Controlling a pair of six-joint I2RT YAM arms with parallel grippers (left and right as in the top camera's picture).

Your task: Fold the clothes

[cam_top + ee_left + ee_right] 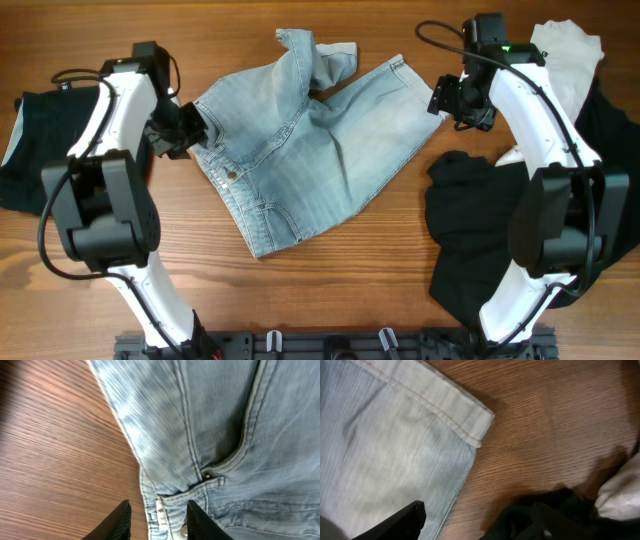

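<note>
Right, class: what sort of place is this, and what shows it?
Probably a robotics lab bench set up for laundry practice, not a home. A left arm and a right arm stand at a wooden table, denim shorts lie spread between them, and black clothes are heaped alongside.

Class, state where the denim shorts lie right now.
Overhead, the denim shorts lie mid-table, between the left gripper at their waistband and the right gripper by a leg hem.

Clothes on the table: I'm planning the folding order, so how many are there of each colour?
Light blue: 1, the denim shorts
White: 1, the white garment
Black: 2, the left black heap and the right black heap
Total: 4
</note>
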